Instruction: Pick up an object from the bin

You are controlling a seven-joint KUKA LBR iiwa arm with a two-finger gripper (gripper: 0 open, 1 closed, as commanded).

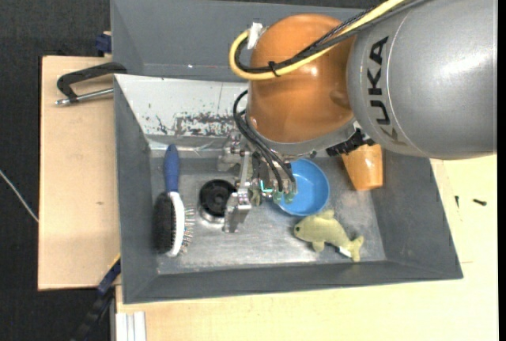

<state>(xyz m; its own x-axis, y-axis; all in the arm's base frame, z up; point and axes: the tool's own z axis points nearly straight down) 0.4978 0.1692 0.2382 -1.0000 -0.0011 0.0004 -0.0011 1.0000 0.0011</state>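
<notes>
— Where is the gripper (238,209)?
— Low over the middle of the bin (131,173), just beside a small black round thing (212,197), between it and a blue bowl (307,187).
— Wide or narrow?
— I cannot tell from here.
— What else lies near?
— A blue-handled hairbrush (168,214) to the left, a yellow-green toy dolphin (326,234) in front, an orange cup (364,167) beyond the bowl.

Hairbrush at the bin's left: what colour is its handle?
Blue. The hairbrush shows best in the camera view, with the handle above a black head with white bristles.
</notes>
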